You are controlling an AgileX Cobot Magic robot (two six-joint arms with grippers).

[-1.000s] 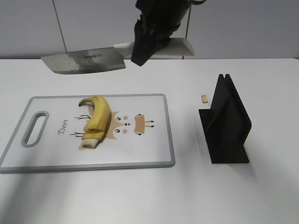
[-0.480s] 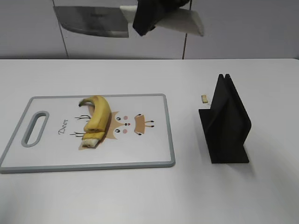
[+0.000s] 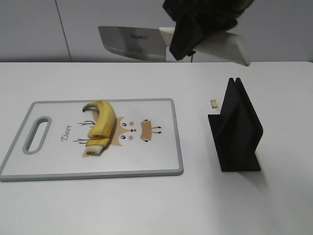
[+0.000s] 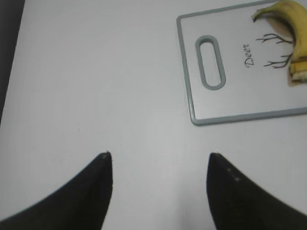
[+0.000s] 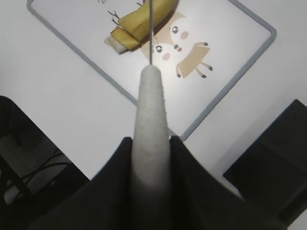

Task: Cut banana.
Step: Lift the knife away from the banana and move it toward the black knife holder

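Note:
The yellow banana (image 3: 101, 125) lies on the white cutting board (image 3: 146, 156), stem end far, with a cut piece at its near pale end. It also shows in the left wrist view (image 4: 297, 33) and the right wrist view (image 5: 141, 24). My right gripper (image 3: 188, 36) is shut on the pale handle of a cleaver knife (image 3: 132, 43), held high above the board's far right part, blade pointing left. In the right wrist view the gripper (image 5: 151, 143) clamps the handle (image 5: 151, 110). My left gripper (image 4: 158, 160) is open and empty over bare table left of the board (image 4: 225, 105).
A black knife stand (image 3: 237, 129) stands right of the board. A small pale crumb (image 3: 213, 103) lies on the table beside the stand. The white table (image 3: 146, 205) ends at a grey wall behind.
My right gripper has carried the knife from above the board's left side up and then to the right. The banana and board have not moved.

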